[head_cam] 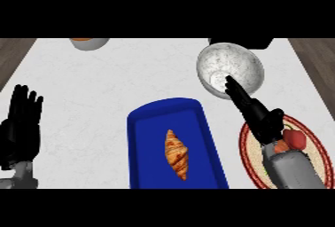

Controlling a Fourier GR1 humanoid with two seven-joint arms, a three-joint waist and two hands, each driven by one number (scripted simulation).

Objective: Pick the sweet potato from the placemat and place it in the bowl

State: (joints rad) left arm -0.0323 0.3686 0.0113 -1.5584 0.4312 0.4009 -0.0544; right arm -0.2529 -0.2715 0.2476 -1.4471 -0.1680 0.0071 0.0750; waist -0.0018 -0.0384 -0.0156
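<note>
A reddish sweet potato [295, 138] lies on the round red-rimmed placemat [318, 153] at the right, close beside my right wrist and partly hidden by it. My right hand [255, 116] stretches up from the placemat with straight fingers, and its fingertips [230, 83] reach over the near rim of the grey marbled bowl [230, 64]. It holds nothing that I can see. At the left edge my left hand [23, 119] rests open with its fingers up, far from these things.
A blue tray [147, 146] with a croissant [177, 154] sits in the middle, left of the placemat. A pale cup with an orange inside [88, 43] stands at the back left. A dark object [258, 42] is behind the bowl.
</note>
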